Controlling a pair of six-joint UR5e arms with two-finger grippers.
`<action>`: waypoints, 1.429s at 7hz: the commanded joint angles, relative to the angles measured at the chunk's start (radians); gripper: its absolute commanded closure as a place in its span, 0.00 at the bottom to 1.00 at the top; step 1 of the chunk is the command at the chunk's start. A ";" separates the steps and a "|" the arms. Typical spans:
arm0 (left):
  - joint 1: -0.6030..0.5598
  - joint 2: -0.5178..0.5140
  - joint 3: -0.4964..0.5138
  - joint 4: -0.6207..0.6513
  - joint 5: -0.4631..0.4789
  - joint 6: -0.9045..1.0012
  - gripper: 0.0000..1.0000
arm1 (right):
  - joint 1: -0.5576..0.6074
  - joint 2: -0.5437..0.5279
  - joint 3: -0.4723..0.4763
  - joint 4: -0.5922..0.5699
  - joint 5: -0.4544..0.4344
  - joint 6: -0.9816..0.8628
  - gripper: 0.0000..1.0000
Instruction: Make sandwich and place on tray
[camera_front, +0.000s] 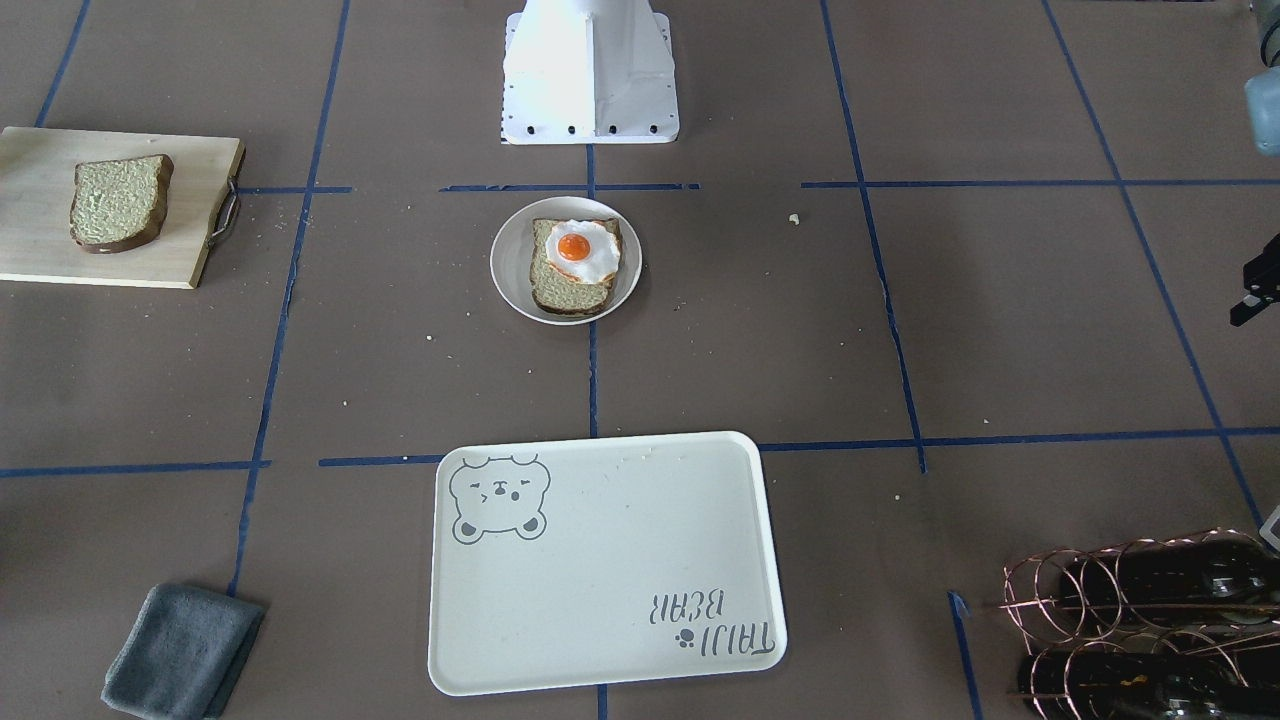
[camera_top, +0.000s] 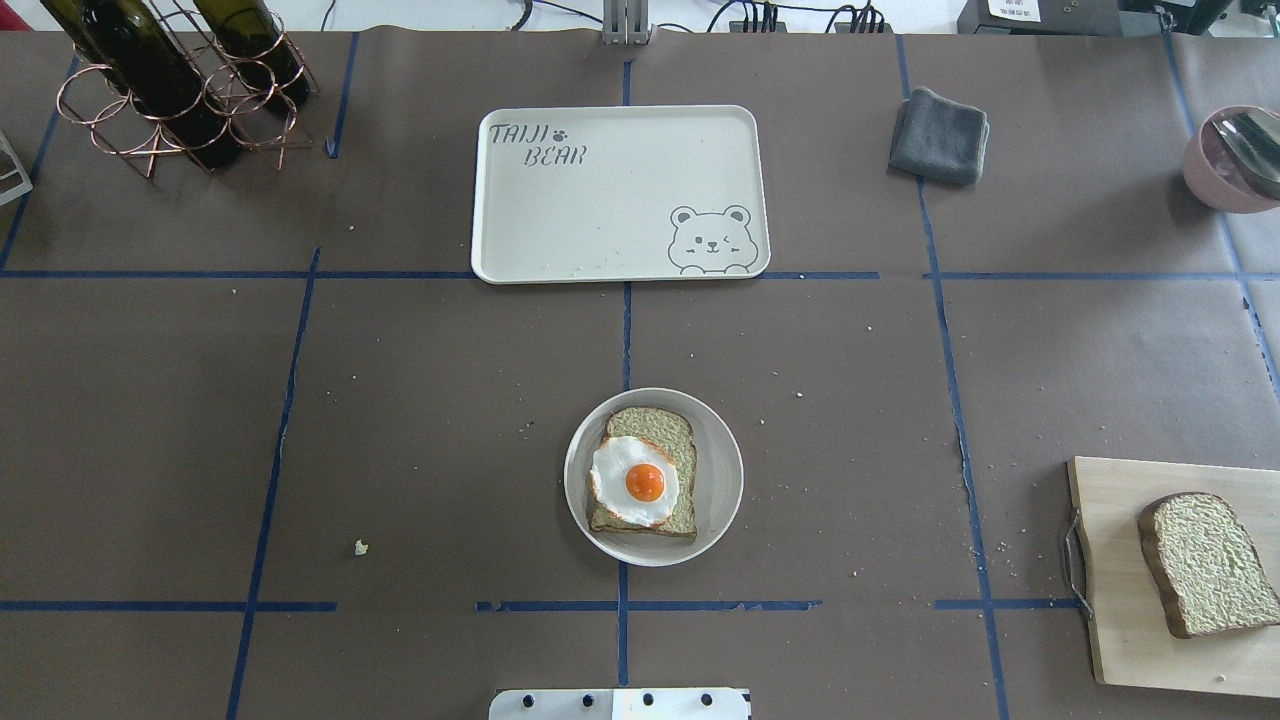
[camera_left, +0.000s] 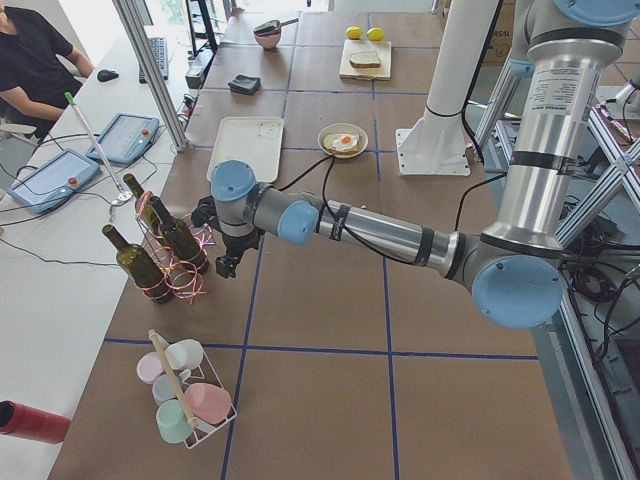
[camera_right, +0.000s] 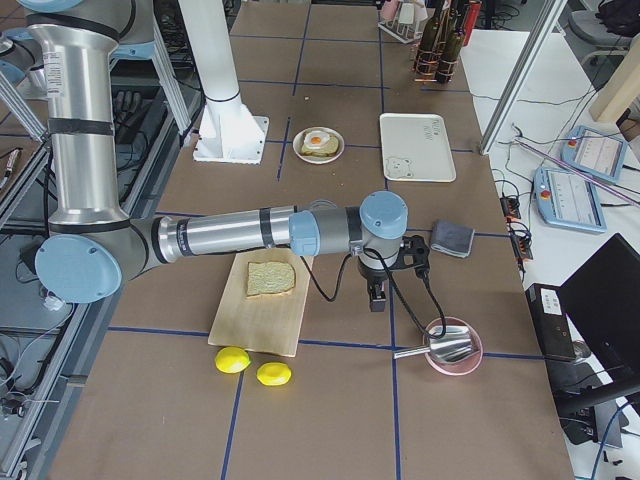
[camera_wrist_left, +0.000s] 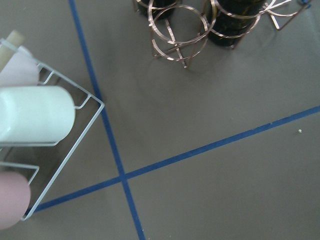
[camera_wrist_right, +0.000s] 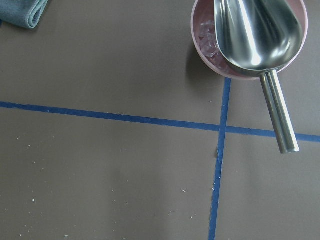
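With both claws standing wide open, our left gripper (camera_left: 226, 265) hangs by the left edge, the tray (camera_top: 600, 215) lies mid far edge, an egg (camera_top: 635, 482) tops one bread slice (camera_top: 652, 425) on the central plate (camera_top: 722, 480), and the second slice (camera_top: 1205, 562) lies on the right-edge board (camera_top: 1112, 610) near our right gripper (camera_right: 377, 298).

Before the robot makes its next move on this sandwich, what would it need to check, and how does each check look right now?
1. Egg lying on the bottom slice in the plate: ok.
2. Second slice unobstructed on the cutting board: ok.
3. Tray free for the sandwich: ok.
4. Right gripper open, ready to grasp: ok.
5. Left gripper away from the food: ok.
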 joint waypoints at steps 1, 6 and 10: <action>0.090 -0.020 -0.002 -0.066 0.001 -0.054 0.00 | -0.016 -0.037 0.002 0.009 0.093 0.026 0.00; 0.292 -0.079 -0.041 -0.202 0.015 -0.681 0.00 | -0.194 -0.339 0.003 0.712 -0.034 0.574 0.00; 0.486 -0.191 -0.097 -0.204 0.110 -1.068 0.00 | -0.372 -0.481 0.003 0.976 -0.082 0.759 0.01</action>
